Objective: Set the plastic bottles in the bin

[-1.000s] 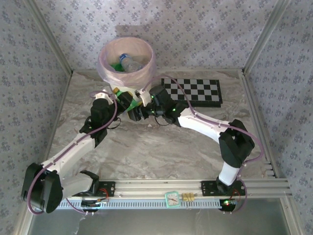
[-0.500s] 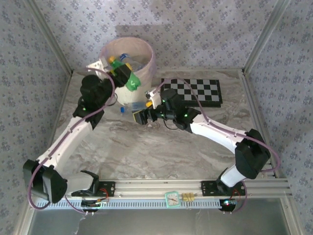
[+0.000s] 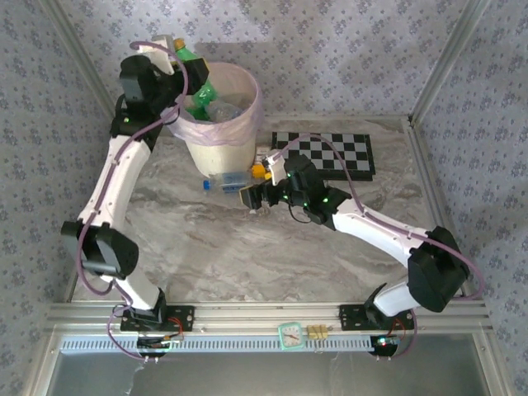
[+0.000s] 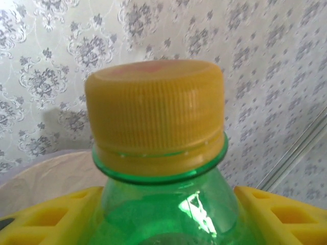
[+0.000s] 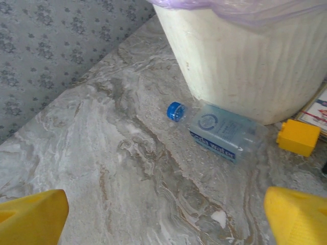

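The left jaws clench a green plastic bottle with yellow ribbed cap (image 3: 200,89) over the rim of the cream-white, pink-lined bin (image 3: 221,148), placed for release. The right jaws, released, face a clear blue-capped bottle (image 5: 219,133) lying on the tabletop (image 5: 102,153) at the bin's base. The right wrist view shows its blue label; the top view shows bottles inside the bin.

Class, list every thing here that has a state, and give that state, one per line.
bin, upright, lined, bottles inside
green bottle, capped, gripped, held over the bin's rim
left tool, shut on green bottle
right tool, open, empty
clear bottle, capped, lying beside the bin
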Robot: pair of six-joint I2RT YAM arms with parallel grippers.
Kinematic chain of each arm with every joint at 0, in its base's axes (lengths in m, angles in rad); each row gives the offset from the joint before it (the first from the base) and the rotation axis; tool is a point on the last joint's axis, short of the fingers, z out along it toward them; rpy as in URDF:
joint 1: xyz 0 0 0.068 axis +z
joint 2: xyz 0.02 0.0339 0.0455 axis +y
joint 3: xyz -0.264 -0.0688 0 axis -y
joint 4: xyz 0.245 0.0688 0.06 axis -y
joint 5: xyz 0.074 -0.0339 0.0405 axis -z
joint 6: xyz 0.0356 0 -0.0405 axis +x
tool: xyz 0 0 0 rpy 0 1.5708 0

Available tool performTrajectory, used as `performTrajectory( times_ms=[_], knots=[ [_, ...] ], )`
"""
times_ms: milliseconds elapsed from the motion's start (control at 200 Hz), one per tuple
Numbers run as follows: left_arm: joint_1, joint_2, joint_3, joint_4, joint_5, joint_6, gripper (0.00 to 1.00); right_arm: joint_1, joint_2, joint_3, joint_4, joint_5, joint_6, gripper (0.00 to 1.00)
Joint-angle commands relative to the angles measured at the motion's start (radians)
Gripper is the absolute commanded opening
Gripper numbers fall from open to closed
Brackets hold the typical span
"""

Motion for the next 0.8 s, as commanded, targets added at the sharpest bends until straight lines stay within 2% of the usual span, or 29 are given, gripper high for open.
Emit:
performTrajectory(
  times_ms=[0,260,485,565,700,795],
  knots=[
    [0.022,0.084,0.159,-0.233,0.05,0.102,0.49,-0.01,-0.036,-0.019,0.008,0.049,0.013,1.0],
    [0.025,0.328,0.483,-0.566,0.032,0.199,0.49,-0.02,-0.042,-0.027,0.002,0.075,0.024,1.0],
    [0.024,0.392,0.529,-0.62,-0.022,0.226,0.54,-0.023,-0.044,-0.035,0.0,0.092,0.036,1.0],
    [0.025,0.395,0.529,-0.623,-0.021,0.22,0.62,-0.024,-0.041,-0.034,-0.001,0.093,0.039,1.0],
    [0.023,0.371,0.535,-0.621,-0.021,0.206,0.86,-0.025,-0.034,-0.029,-0.003,0.092,0.043,1.0],
    [0.017,0.33,0.526,-0.607,-0.027,0.201,0.99,-0.025,-0.028,-0.026,0.0,0.091,0.044,1.0]
  ],
)
